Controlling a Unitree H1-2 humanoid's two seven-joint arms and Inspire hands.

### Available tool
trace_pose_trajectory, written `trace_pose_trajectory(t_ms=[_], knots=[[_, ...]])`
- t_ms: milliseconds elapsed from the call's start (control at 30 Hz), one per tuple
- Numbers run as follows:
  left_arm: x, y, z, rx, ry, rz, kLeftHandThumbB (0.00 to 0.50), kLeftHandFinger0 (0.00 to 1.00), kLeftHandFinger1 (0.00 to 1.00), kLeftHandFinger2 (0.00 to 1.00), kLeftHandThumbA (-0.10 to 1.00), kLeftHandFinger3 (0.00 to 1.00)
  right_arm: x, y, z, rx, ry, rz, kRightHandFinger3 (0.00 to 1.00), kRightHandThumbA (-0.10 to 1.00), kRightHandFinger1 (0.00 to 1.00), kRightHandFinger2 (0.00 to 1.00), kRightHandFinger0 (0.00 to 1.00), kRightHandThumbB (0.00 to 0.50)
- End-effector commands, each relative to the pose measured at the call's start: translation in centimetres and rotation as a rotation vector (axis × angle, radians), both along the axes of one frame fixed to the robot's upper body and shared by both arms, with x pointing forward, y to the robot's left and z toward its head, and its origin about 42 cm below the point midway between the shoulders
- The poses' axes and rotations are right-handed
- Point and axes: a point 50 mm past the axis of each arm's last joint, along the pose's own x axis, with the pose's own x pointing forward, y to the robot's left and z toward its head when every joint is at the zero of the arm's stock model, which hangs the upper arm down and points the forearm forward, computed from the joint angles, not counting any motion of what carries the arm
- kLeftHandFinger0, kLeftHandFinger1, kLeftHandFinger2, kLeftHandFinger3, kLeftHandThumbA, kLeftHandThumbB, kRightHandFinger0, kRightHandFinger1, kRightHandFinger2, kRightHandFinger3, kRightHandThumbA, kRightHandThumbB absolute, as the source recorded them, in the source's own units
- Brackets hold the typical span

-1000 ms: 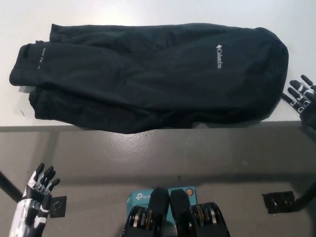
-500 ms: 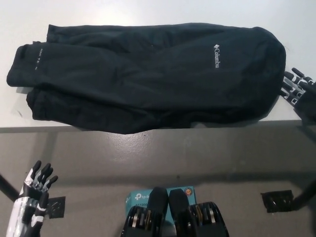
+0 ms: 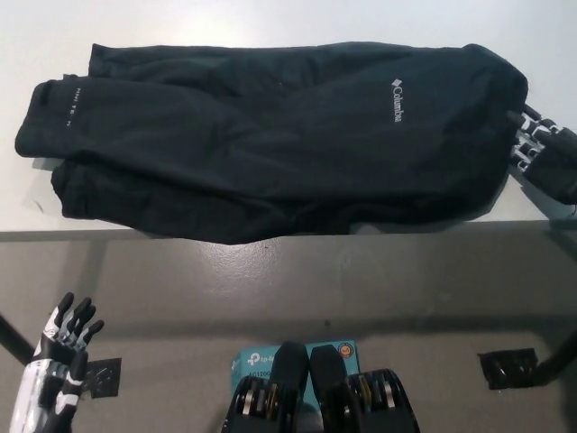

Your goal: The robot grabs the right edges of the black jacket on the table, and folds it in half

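Jacket: black jacket [image 3: 270, 135] lies flat on the white desk [image 3: 270, 23], spread over most of its width.
Long axis: runs left to right across the head view, parallel to the desk's near edge.
Orientation: the white Columbia logo [image 3: 398, 100] sits toward the right end, its lettering running top to bottom; the narrower end with a small white tag print [image 3: 74, 101] points left.
Near hem: the lower edge bulges to the desk's front edge near the middle.
Right robot hand [image 3: 539, 152]: black, at the jacket's right edge and touching the fabric; fingers partly hidden against the cloth, cannot tell whether they have closed on it.
Left robot hand [image 3: 59, 356]: white, resting low at lower left, below the desk, fingers spread, holding nothing.
Containers: a teal box [image 3: 261, 359] on the floor, partly hidden; contents not visible.
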Motion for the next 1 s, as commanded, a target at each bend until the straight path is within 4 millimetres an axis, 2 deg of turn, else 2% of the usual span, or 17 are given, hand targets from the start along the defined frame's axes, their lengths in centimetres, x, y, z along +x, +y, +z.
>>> trace_pose_trajectory(t_ms=[0,33,67,100,300,467,500,533,567,600,633,667,700,733,767,867,967], knots=[[0.2,0.7,1.5,0.007,-0.074,0.001,0.497,0.96,1.0,1.0,0.72,1.0,1.8,2.1,3.7,0.052,-0.108,0.092,1.0,1.0,1.0,1.0,1.0,0.436],[0.2,0.7,1.6,0.007,-0.077,-0.001,0.496,0.96,1.0,1.0,0.72,1.0,1.8,2.3,3.5,0.052,-0.103,0.103,1.0,1.0,1.0,1.0,1.0,0.436],[0.3,0.7,1.6,0.007,-0.075,0.0,0.497,0.96,1.0,1.0,0.72,1.0,1.8,2.4,3.4,0.046,-0.102,0.111,1.0,1.0,1.0,1.0,1.0,0.401],[0.3,0.7,1.6,0.006,-0.074,0.002,0.498,0.96,1.0,1.0,0.73,1.0,1.9,2.8,3.2,0.035,-0.091,0.124,1.0,1.0,1.0,1.0,1.0,0.431],[0.3,0.8,1.9,-0.005,-0.075,0.006,0.5,0.94,1.0,1.0,0.73,1.0,2.1,4.5,2.4,-0.038,-0.054,0.183,1.0,1.0,1.0,1.0,1.0,0.45],[0.3,0.9,1.9,0.003,-0.078,0.015,0.5,0.93,1.0,1.0,0.73,1.0,2.5,6.3,2.9,-0.185,-0.025,0.183,1.0,1.0,1.0,1.0,1.0,0.477],[0.3,0.9,1.8,0.002,-0.078,0.009,0.5,0.93,1.0,1.0,0.73,1.0,2.6,6.8,3.0,-0.218,-0.012,0.156,1.0,0.95,1.0,1.0,1.0,0.496],[0.2,0.9,1.8,0.002,-0.079,0.007,0.5,0.93,1.0,1.0,0.73,1.0,2.8,7.2,3.2,-0.228,-0.001,0.127,1.0,0.92,1.0,1.0,0.94,0.499],[0.3,0.9,1.8,-0.004,-0.074,0.0,0.5,0.93,1.0,1.0,0.72,1.0,3.4,8.0,3.8,-0.28,0.038,-0.026,0.65,0.44,0.15,0.38,0.09,0.468],[0.3,0.9,1.8,-0.004,-0.073,0.0,0.5,0.93,1.0,1.0,0.72,1.0,3.6,8.3,3.9,-0.286,0.026,-0.074,0.67,0.44,0.14,0.46,0.02,0.45],[0.3,0.9,1.7,-0.002,-0.074,0.002,0.5,0.93,1.0,1.0,0.72,1.0,3.7,8.6,4.1,-0.274,0.021,-0.098,0.65,0.26,0.11,0.52,0.0,0.385],[0.3,0.9,1.7,0.003,-0.08,0.002,0.498,0.93,1.0,1.0,0.72,1.0,4.1,9.5,4.8,-0.223,0.005,-0.151,1.0,0.04,0.05,0.47,0.0,0.311],[0.3,0.9,1.6,-0.004,-0.076,0.004,0.499,0.93,1.0,1.0,0.72,1.0,4.1,10.0,5.4,-0.219,-0.008,-0.169,0.85,-0.07,0.05,0.45,0.0,0.27],[0.2,0.9,1.7,-0.007,-0.07,0.003,0.5,0.93,1.0,1.0,0.72,1.0,3.9,10.3,5.7,-0.216,-0.02,-0.173,0.8,-0.09,0.07,0.48,0.0,0.24],[0.1,0.9,1.7,-0.006,-0.067,0.004,0.5,0.94,1.0,1.0,0.71,1.0,3.8,10.7,6.2,-0.217,-0.038,-0.17,0.73,-0.1,0.14,0.56,0.0,0.194],[0.0,0.9,1.6,-0.003,-0.067,0.001,0.493,0.94,1.0,1.0,0.7,1.0,3.5,11.0,6.8,-0.201,-0.061,-0.166,0.63,-0.1,0.18,0.64,0.0,0.164],[0.2,0.9,1.4,0.004,-0.066,0.0,0.496,0.94,1.0,1.0,0.7,1.0,3.4,10.8,6.9,-0.173,-0.079,-0.182,0.4,-0.1,0.21,0.69,0.0,0.128]])
